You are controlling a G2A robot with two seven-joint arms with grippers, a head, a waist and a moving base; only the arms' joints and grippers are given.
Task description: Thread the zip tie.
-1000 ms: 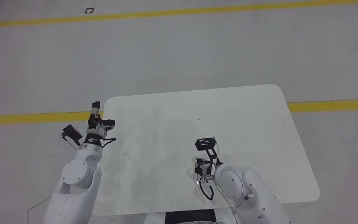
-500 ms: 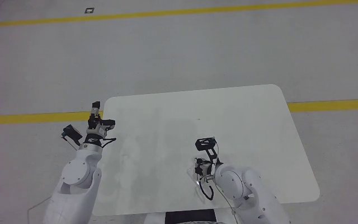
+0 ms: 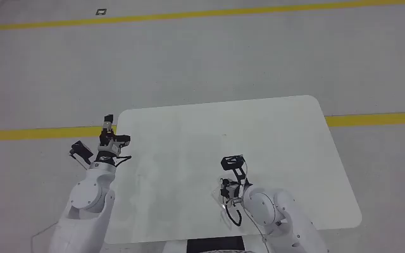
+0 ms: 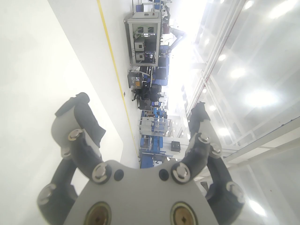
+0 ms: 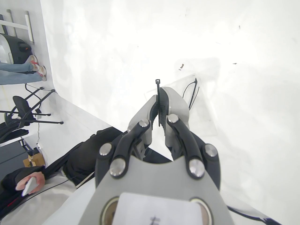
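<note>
Zip tie (image 5: 158,87) is clamped between the closed fingers of the right gripper (image 5: 160,103), head end poking out. Left gripper (image 4: 139,104) is held wide open and empty, so threading is judged not yet begun.

zip tie (image 5: 158,87) | black, thin, straight | pinched edge-on between right claw (image 5: 160,94) pads | square head poking past tips | over white table (image 5: 117,36) | second tie (image 5: 196,81), black, looped, on clear sheet (image 5: 206,118) just beside
</note>
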